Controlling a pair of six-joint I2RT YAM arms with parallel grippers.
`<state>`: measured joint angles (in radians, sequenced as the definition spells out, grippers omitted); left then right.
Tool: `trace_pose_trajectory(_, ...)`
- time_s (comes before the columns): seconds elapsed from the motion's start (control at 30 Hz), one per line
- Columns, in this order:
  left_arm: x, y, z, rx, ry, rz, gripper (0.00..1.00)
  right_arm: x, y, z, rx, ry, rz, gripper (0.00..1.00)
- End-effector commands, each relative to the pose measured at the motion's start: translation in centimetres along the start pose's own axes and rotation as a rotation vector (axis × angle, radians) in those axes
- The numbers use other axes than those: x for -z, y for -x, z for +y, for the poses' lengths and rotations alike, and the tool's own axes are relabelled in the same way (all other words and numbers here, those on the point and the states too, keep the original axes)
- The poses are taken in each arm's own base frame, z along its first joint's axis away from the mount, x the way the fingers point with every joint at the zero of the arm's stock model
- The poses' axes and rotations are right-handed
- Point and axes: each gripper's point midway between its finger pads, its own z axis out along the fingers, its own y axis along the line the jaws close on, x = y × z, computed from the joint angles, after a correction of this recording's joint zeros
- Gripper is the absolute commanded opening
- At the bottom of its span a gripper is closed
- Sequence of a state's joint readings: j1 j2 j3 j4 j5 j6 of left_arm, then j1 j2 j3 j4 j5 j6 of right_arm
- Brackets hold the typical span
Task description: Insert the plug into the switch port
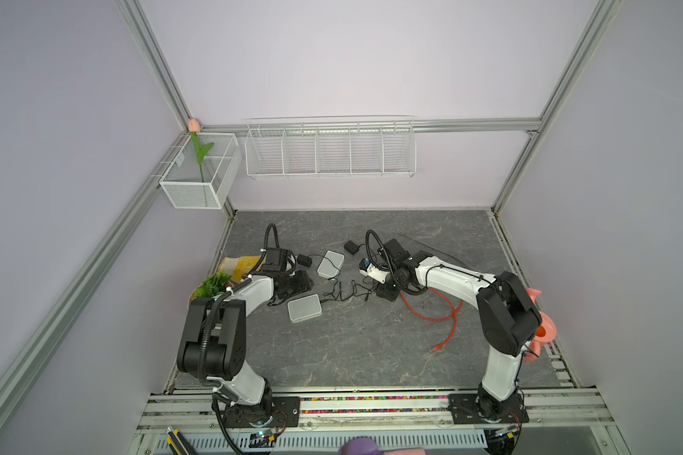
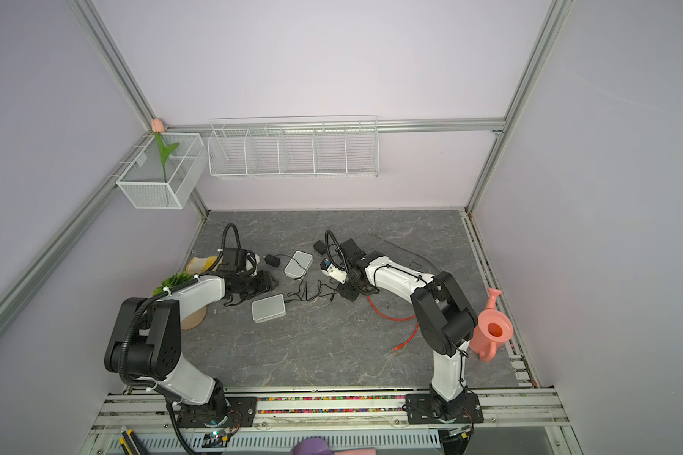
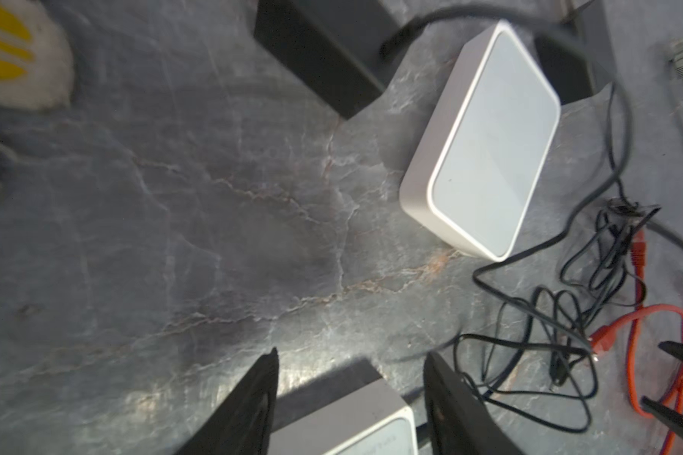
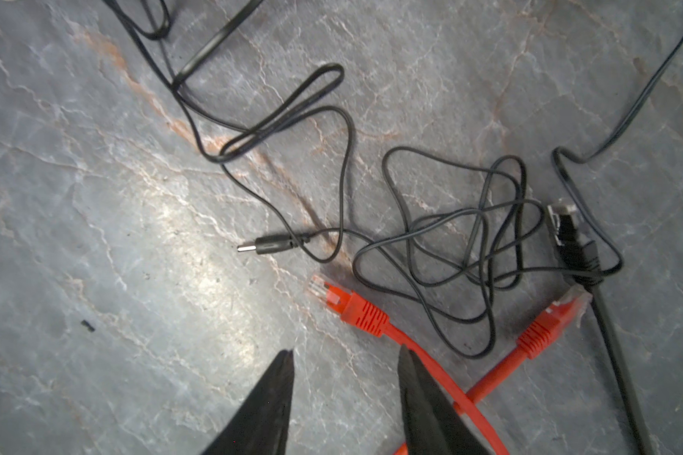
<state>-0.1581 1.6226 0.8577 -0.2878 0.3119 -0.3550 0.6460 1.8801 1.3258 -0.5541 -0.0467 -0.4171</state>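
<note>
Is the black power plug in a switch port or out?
Out. In the right wrist view the power plug lies loose on the table, its metal tip bare and inserted in nothing.

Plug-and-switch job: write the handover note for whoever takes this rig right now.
Left gripper: open, empty, poised over the near switch at its corner.
Right gripper: open, empty, above the table.
Orange plug: loose on the table, just ahead of the right fingers.
Done: nothing; plug not yet gripped.
Left: grip plug, find the port (not in view), insert.
</note>
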Motion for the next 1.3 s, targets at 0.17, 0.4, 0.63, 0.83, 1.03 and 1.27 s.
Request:
trace_pose_trajectory(0.17, -0.7, -2.8, 1.2, -0.004, 0.02, 0.054, 0.6, -0.2, 0.2, 1.0, 0.146, 0.082, -0.04, 0.45)
trace_pose_trajectory(0.4, 0.0, -5.7, 0.2, 0.007, -0.035, 0.061, 0.58, -2.2, -1.0, 0.2, 0.193, 0.09, 0.048, 0.39)
trace_pose_trajectory(0.63, 1.5, -6.3, -1.9, 0.001, -0.088, 0.066, 0.57, -3.0, -1.1, -0.4, 0.211, 0.085, 0.062, 0.39)
trace_pose_trajectory(0.83, 1.2, -8.1, -2.1, 0.014, -0.111, 0.098, 0.57, -3.5, -1.4, -0.2, 0.221, 0.108, 0.082, 0.39)
trace_pose_trajectory(1.03, 1.4, -8.3, -2.7, 0.005, -0.123, 0.099, 0.57, -4.1, -1.4, -1.1, 0.245, 0.082, 0.1, 0.4)
trace_pose_trajectory(1.27, 1.7, -9.1, -3.7, 0.022, -0.186, 0.097, 0.57, -5.2, -2.6, -1.1, 0.25, 0.099, 0.165, 0.43)
